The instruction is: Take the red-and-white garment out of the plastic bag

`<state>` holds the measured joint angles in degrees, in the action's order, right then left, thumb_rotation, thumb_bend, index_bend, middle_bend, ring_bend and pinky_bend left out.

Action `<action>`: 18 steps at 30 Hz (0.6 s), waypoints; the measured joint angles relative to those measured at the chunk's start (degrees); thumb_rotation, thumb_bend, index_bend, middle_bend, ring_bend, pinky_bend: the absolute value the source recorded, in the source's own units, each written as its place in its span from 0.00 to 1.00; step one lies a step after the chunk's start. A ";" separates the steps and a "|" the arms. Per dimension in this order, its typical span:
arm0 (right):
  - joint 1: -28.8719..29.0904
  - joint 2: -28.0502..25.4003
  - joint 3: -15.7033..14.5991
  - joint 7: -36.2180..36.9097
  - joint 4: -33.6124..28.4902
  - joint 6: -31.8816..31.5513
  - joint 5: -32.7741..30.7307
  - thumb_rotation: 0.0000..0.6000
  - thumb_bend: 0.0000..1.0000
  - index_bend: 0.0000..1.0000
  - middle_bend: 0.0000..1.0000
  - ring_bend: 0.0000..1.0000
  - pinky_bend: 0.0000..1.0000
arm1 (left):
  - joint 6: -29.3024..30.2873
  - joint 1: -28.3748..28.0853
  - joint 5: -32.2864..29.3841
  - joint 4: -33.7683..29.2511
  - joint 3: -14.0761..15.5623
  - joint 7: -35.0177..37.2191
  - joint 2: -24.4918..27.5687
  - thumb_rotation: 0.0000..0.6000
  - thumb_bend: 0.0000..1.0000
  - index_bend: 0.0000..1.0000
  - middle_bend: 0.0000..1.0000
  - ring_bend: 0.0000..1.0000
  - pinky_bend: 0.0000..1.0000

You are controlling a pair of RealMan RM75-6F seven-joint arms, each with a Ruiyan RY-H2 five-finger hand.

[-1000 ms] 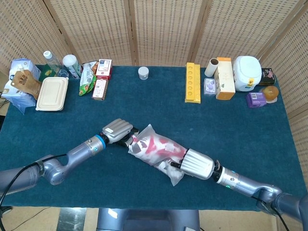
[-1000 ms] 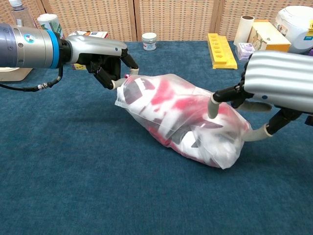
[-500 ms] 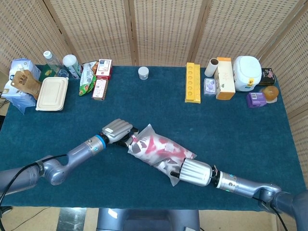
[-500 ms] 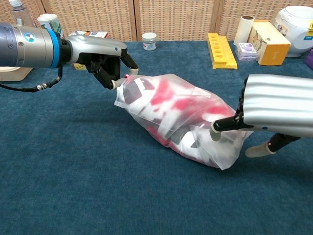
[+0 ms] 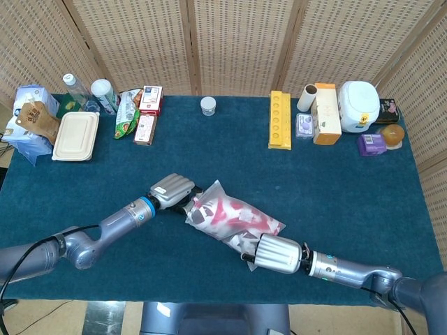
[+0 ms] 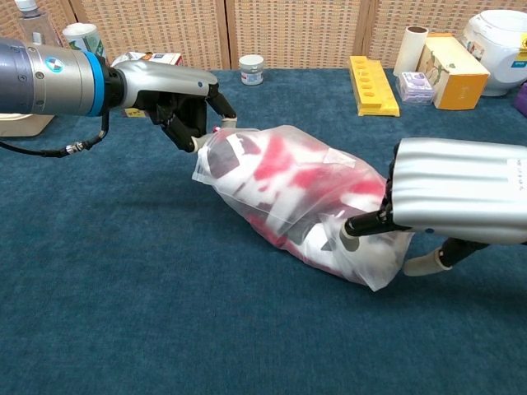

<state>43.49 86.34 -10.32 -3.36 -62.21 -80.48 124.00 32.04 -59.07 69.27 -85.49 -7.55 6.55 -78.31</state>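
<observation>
Plastic bag [image 5: 230, 222]: clear, lying on the blue table [image 5: 335, 181], near the front edge, about midway across. In the head view, its long axis runs diagonally from upper left to lower right; one end points toward the left hand, the other toward the right hand.

Garment [image 6: 288, 177]: red and white with dark patches, wholly inside the bag, crumpled; its shape and its ends cannot be made out through the plastic.

Left hand [image 6: 183, 103]: fingers curled onto the bag's upper-left end, pinching the plastic there; the fingertips are partly hidden by the bag.

Right hand [image 6: 449, 193]: at the bag's lower-right end, fingertips pressing against the plastic. Its broad back hides most of the fingers; whether it grips the bag cannot be told. The bag's corner beneath it is covered in the head view.
</observation>
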 measured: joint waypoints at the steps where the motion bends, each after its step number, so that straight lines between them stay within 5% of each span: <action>1: 0.13 0.02 -0.04 -0.09 -0.09 0.41 -0.06 1.00 0.02 0.42 0.93 1.00 1.00 | -0.01 0.00 -0.09 -0.05 -0.01 -0.07 0.07 0.99 0.56 0.62 1.00 1.00 1.00; 10: 1.24 0.72 -0.34 -0.81 -0.87 2.51 -0.52 1.00 0.03 0.44 0.93 1.00 1.00 | -0.07 0.02 -0.52 -0.28 -0.05 -0.55 -0.05 0.98 0.56 0.62 1.00 1.00 1.00; 18: 1.78 1.46 -0.40 -0.86 -1.10 2.94 -0.74 1.00 0.23 0.49 0.93 1.00 1.00 | -0.07 0.04 -0.62 -0.20 -0.09 -0.67 -0.14 0.98 0.56 0.62 1.00 1.00 1.00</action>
<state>45.26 87.80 -10.72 -4.22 -63.31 -77.54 123.26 31.97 -59.03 68.65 -85.68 -7.64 5.88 -78.45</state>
